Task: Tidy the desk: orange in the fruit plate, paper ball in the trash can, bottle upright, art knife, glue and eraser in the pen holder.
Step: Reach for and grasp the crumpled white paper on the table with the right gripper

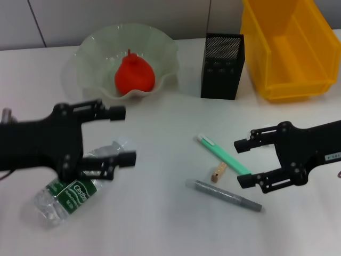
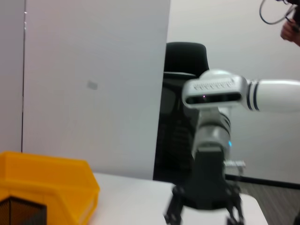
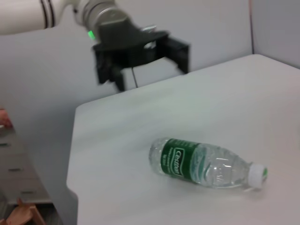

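Note:
The orange (image 1: 135, 76) lies in the fruit plate (image 1: 93, 48) at the back left. The bottle (image 1: 69, 193) (image 3: 206, 164) lies on its side at the front left. My left gripper (image 1: 125, 136) (image 3: 145, 65) hangs open above its cap end, holding nothing. A mint-green stick (image 1: 224, 154), a grey stick (image 1: 228, 196) and the small tan eraser (image 1: 218, 172) lie right of centre; I cannot tell which stick is the art knife and which the glue. My right gripper (image 1: 241, 162) (image 2: 204, 216) stands open beside the green stick's near end. The paper ball is out of view.
The black mesh pen holder (image 1: 222, 65) (image 2: 21, 211) stands at the back centre. The yellow trash can (image 1: 287, 48) (image 2: 47, 187) sits to its right at the back corner. A black office chair (image 2: 185, 61) stands beyond the table's right end.

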`<state>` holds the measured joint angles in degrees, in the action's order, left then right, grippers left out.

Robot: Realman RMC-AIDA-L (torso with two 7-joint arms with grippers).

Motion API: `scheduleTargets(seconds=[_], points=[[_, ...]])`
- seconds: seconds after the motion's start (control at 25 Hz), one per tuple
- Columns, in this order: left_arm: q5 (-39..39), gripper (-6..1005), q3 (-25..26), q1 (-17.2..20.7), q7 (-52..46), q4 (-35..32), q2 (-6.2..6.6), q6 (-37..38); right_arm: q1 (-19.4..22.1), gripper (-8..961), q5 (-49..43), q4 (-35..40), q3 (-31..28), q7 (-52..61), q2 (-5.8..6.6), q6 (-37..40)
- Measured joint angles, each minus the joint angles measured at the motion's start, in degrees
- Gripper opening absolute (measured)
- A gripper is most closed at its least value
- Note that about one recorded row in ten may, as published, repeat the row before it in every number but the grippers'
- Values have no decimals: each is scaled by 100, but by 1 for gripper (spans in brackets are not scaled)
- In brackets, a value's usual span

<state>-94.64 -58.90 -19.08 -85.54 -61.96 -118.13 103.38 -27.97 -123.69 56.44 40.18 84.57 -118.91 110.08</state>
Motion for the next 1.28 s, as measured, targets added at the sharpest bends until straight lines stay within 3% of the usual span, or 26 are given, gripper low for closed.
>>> scheduleTargets(seconds=[0.4, 0.72, 1.0, 1.28], points=[[-187, 834, 13, 388, 364, 53, 16, 123, 15, 724, -205, 970, 7, 1496, 27, -5], [-204, 830, 19, 402, 585, 328, 52, 139, -368, 720, -1605, 2047, 81, 3452, 137, -19], [-215, 826, 6, 411, 599, 376, 70, 144, -1163, 717, -2939, 1692, 307, 4519, 336, -225], [-248, 822, 2, 438, 601, 447, 71, 153, -1565, 713, -3659, 1141, 1300, 5200, 261, -1008]])
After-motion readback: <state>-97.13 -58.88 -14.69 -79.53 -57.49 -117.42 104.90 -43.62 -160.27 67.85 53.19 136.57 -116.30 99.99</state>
